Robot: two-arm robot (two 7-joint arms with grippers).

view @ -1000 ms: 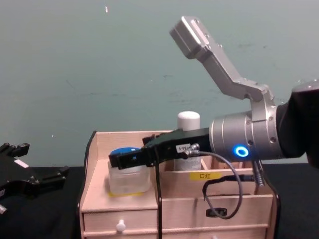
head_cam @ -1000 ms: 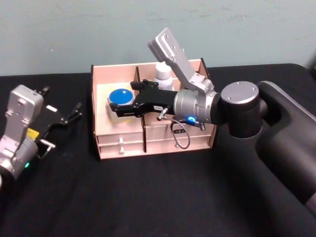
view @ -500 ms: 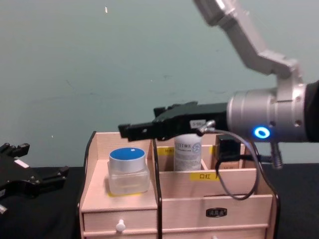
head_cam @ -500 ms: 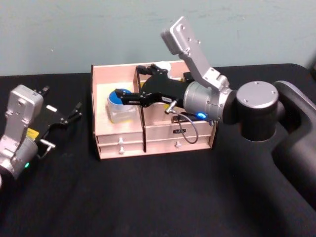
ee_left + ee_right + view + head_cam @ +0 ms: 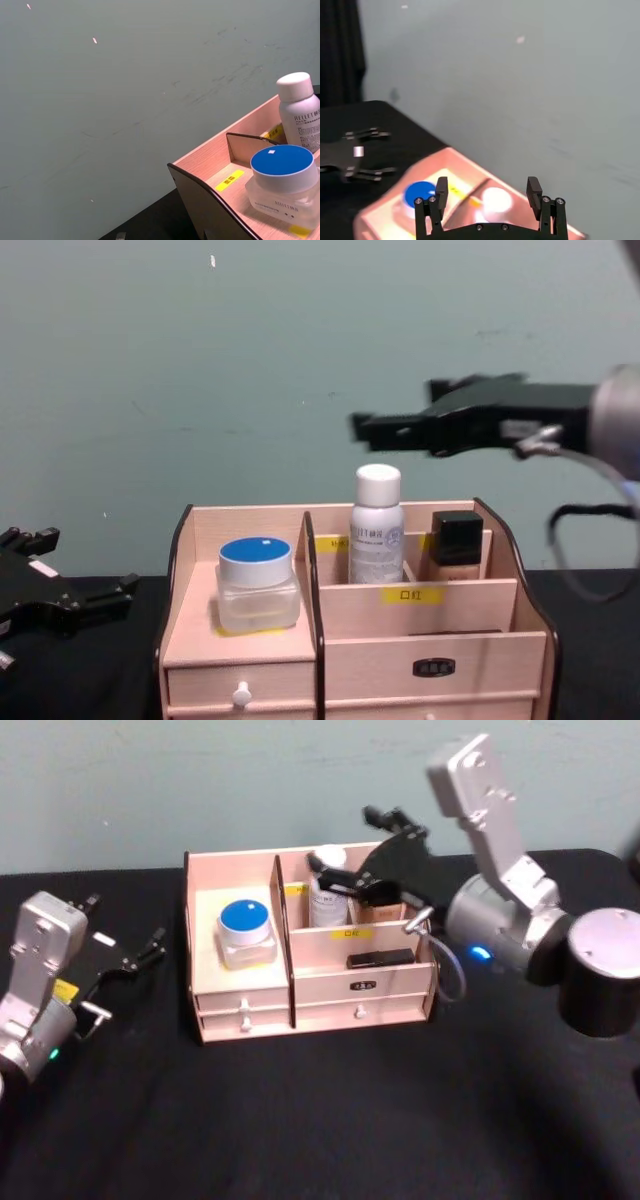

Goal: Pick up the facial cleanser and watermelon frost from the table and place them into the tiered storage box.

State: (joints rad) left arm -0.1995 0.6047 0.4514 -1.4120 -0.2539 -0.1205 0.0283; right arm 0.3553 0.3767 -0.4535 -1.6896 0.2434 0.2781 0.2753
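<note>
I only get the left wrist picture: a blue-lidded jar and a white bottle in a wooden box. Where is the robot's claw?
Observer: The right gripper hangs open and empty above the tiered storage box, near the white bottle.
Operator: And the other one?
Observer: The left gripper is open, above the black table off to the box's left.
Operator: Anything else inside?
Observer: A dark-capped bottle stands beside the white one.

storage box blurred, yellow labels' print unreadable, left tool edge-cropped
</note>
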